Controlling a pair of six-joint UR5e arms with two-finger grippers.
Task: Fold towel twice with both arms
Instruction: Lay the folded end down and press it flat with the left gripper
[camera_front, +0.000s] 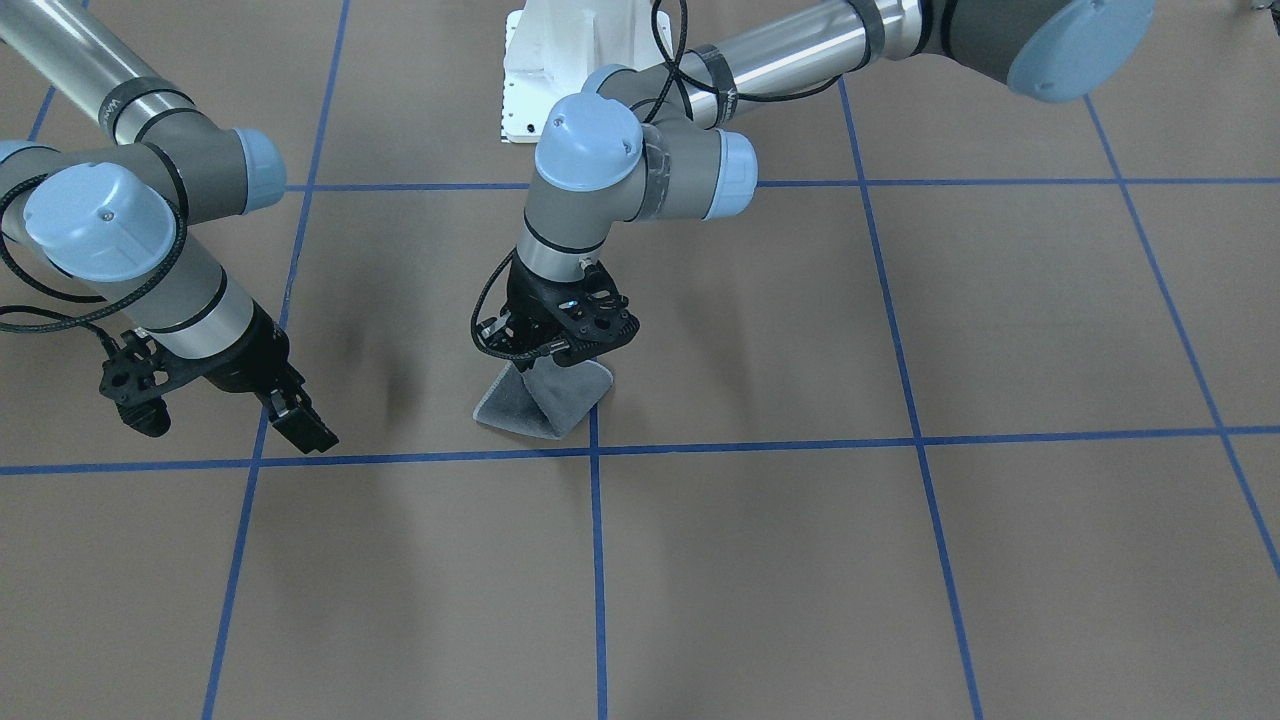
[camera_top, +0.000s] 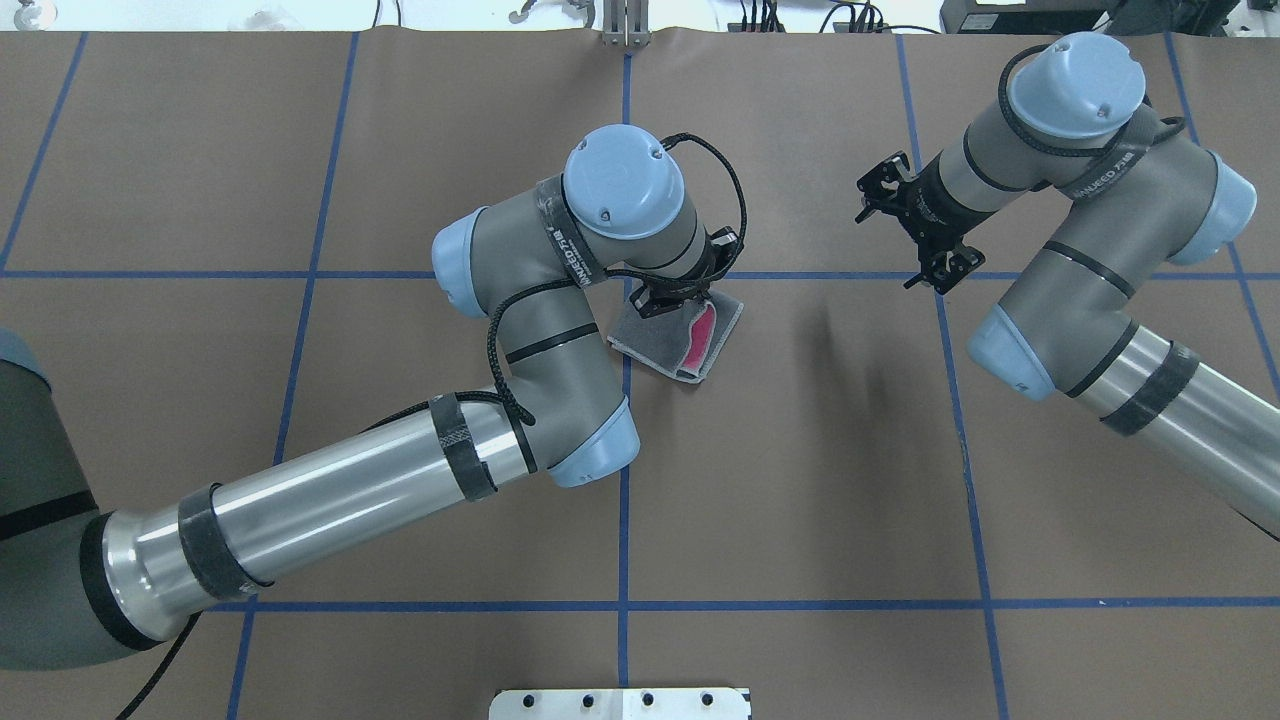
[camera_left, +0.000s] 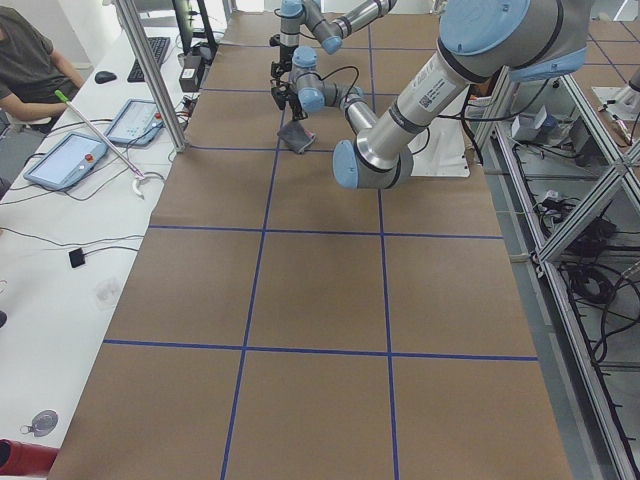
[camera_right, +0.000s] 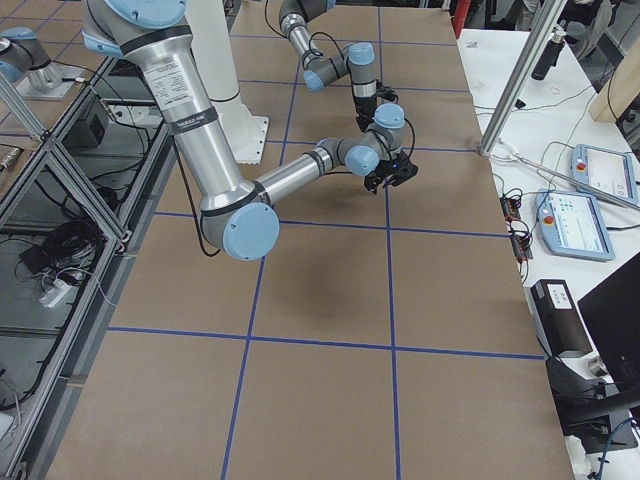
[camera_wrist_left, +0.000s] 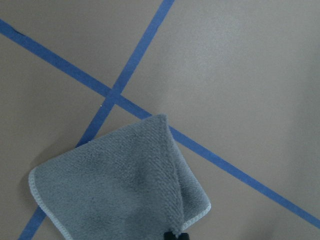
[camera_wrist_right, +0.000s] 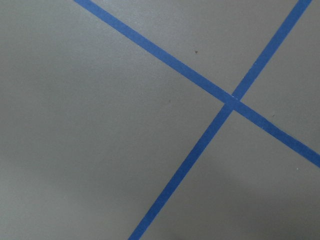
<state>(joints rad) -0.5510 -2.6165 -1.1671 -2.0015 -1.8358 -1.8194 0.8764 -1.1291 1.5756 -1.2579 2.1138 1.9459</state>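
The towel (camera_front: 545, 400) is folded grey side out beside a blue tape crossing (camera_front: 594, 447) in the middle of the table. From overhead the towel (camera_top: 655, 340) shows a strip of pink inside its open fold. My left gripper (camera_front: 560, 345) stands right over it, shut on its raised upper edge, while the lower part rests on the paper. The left wrist view shows the grey towel (camera_wrist_left: 120, 190) hanging from a black fingertip (camera_wrist_left: 175, 235) at the bottom edge. My right gripper (camera_front: 300, 420) hovers well apart from the towel, open and holding nothing, seen overhead as the right gripper (camera_top: 935, 270).
Brown paper with a blue tape grid covers the table. The white pedestal (camera_front: 570, 60) is bolted at the robot's side. A side bench with tablets (camera_left: 65, 160) and a seated person (camera_left: 30, 60) lies beyond the table's far edge.
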